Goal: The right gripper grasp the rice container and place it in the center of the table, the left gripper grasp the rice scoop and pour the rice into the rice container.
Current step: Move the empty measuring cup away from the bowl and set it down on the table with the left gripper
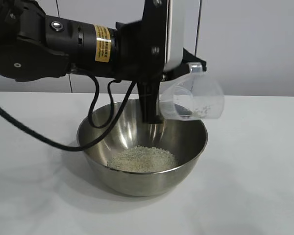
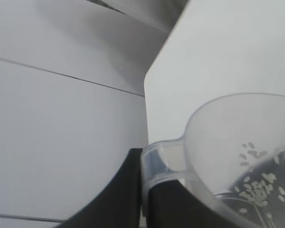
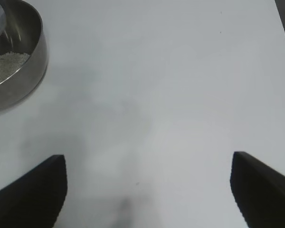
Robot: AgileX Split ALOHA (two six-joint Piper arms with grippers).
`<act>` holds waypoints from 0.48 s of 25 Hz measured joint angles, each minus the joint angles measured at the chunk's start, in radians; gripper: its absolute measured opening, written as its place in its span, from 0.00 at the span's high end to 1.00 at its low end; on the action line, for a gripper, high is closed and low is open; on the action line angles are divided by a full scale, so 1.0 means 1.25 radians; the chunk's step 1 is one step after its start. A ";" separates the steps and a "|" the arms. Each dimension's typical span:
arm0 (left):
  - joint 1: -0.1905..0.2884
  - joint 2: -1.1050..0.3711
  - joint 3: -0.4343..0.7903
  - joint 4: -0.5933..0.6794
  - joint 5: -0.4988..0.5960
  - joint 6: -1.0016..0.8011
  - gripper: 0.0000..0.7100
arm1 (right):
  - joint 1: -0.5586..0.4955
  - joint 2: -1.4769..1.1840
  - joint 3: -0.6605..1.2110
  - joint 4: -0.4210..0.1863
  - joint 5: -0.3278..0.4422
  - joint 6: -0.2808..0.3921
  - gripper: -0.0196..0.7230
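The steel rice container stands on the white table, with a heap of rice at its bottom. My left gripper is above its right rim, shut on the handle tab of the clear rice scoop. The scoop is tipped on its side, mouth toward the bowl, with a few grains left inside. In the left wrist view the gripper pinches the tab of the scoop, and grains cling to its wall. My right gripper is open over bare table, well away from the rice container.
The left arm's black cable loops down over the bowl's left rim. A pale wall rises behind the table. White tabletop spreads around the right gripper.
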 joint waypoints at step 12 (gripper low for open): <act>0.138 -0.268 0.167 -0.456 -0.030 -0.145 1.00 | 0.000 0.000 0.000 0.000 0.000 0.000 0.11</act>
